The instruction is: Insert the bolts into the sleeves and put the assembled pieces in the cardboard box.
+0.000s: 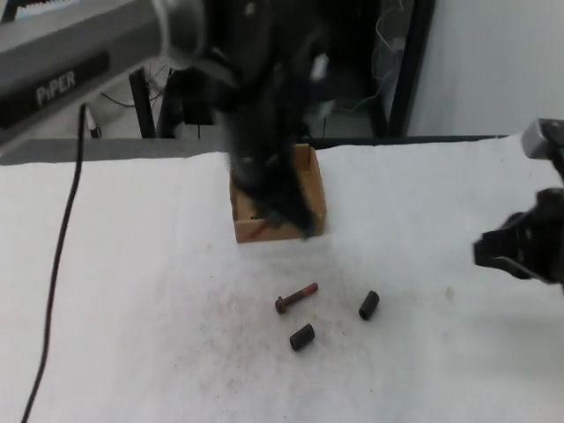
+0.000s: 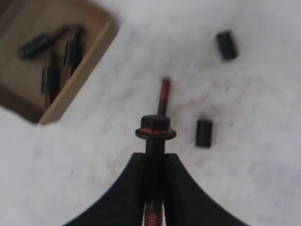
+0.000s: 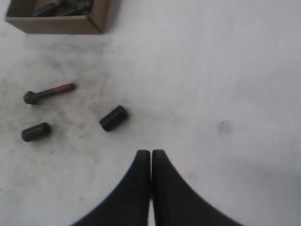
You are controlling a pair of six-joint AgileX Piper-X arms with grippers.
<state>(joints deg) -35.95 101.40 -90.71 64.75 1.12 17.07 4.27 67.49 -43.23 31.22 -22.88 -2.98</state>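
The fingers of the left gripper [image 2: 155, 156] clamp a bolt [image 2: 156, 128] head-outward, those of the right gripper [image 3: 151, 153] are together; regripping it for a sleeve [image 2: 203, 133] may drop it.

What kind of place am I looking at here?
Probably a robotics lab or workshop: a robot arm over a white-covered bench, a black cable trailing across it, and a cardboard box holding dark parts.

A single white printed word stands on the left arm's grey link [image 1: 79, 62]
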